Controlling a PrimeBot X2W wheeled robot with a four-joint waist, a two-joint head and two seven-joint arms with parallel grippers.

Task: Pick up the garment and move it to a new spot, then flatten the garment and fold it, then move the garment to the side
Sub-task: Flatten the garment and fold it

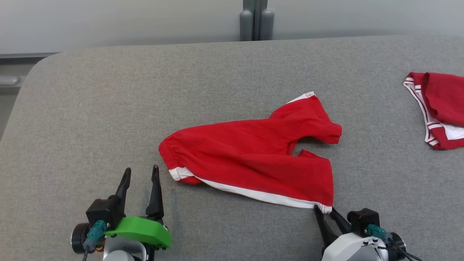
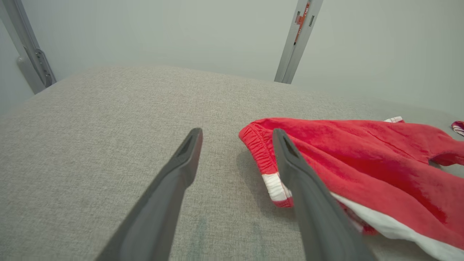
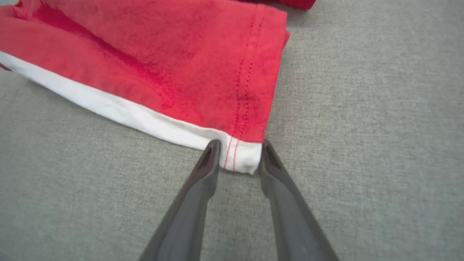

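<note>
Head view: red cotton shorts with white side stripe [image 1: 253, 156] lie mid grey upholstered table [image 1: 108, 108]; long axis across it, waistband toward table's left edge; left gripper [image 1: 141, 168] just beside waistband; right gripper [image 1: 324, 208] at hem corner.
Left wrist view: jaws spread, empty.
Right wrist view: jaws half-closed astride white corner; grip cannot tell.

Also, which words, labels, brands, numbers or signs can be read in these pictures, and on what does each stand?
No text can be read.
red shorts: no word or label shows on them.
orange mark on the metal post: too blurred to read.
</note>
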